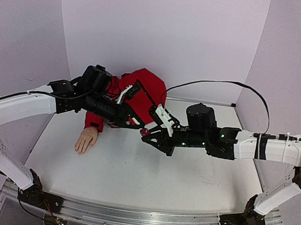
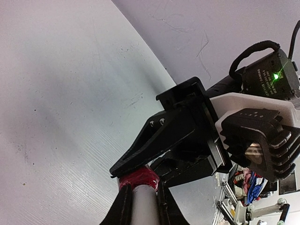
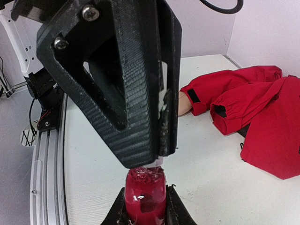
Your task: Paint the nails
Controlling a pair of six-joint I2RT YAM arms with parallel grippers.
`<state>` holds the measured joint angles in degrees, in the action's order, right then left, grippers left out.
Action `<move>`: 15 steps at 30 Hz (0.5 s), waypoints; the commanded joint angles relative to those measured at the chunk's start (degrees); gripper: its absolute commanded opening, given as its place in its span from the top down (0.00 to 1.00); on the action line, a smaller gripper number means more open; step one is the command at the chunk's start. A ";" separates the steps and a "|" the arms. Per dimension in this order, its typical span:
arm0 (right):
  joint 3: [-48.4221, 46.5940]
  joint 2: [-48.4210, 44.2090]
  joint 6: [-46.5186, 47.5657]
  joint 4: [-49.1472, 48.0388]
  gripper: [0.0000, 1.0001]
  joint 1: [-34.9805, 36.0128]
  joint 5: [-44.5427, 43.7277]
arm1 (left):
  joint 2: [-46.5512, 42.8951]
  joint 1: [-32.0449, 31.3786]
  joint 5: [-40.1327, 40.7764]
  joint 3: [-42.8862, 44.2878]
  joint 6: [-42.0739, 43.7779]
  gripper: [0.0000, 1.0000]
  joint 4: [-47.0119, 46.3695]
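Observation:
The beige mannequin hand (image 1: 86, 140) lies palm down on the table's left, coming out of a red jacket sleeve (image 1: 94, 121). Its nails are too small to make out. My right gripper (image 1: 147, 133) is shut on the pink-red polish bottle (image 3: 145, 194), held above the table's middle. My left gripper (image 1: 140, 125) meets it from the left and is shut on the bottle's white cap (image 2: 143, 206). In the left wrist view the red bottle (image 2: 138, 178) sits just beyond my fingers. A sliver of the hand (image 3: 184, 103) shows in the right wrist view.
The red jacket (image 1: 142, 90) is heaped at the back centre and also shows in the right wrist view (image 3: 262, 117). A black cable (image 1: 216, 84) arcs over the right back. Purple walls enclose the white table (image 1: 134, 179).

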<state>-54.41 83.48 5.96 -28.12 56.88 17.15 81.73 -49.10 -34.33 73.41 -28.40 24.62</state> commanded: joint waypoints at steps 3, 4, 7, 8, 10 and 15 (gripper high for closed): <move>-1.94 -0.16 0.87 -1.80 1.00 -0.24 -0.34 | -2.01 0.02 2.70 2.71 0.73 0.89 -0.51; -1.78 -0.10 1.06 -1.65 1.00 -0.20 -0.36 | -2.23 0.05 3.14 2.63 0.81 0.89 -0.44; -1.20 -0.07 1.16 -1.66 1.00 -0.24 -0.24 | -2.82 0.06 4.06 2.54 0.81 0.91 -0.20; -1.10 -0.07 1.16 -1.67 1.00 -0.20 -0.17 | -2.95 0.06 4.34 2.47 0.83 0.92 -0.19; -0.90 -0.12 1.09 -1.65 1.00 -0.20 -0.18 | -3.15 0.06 4.76 2.44 0.81 0.93 0.02; -0.61 -0.42 1.10 -1.66 1.00 -0.19 -0.34 | -3.29 0.15 5.28 2.59 0.78 0.99 0.49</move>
<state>-54.41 83.48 6.26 -28.01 56.75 16.32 81.03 -49.30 -31.14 73.47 -28.42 24.67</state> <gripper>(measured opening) 0.210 0.163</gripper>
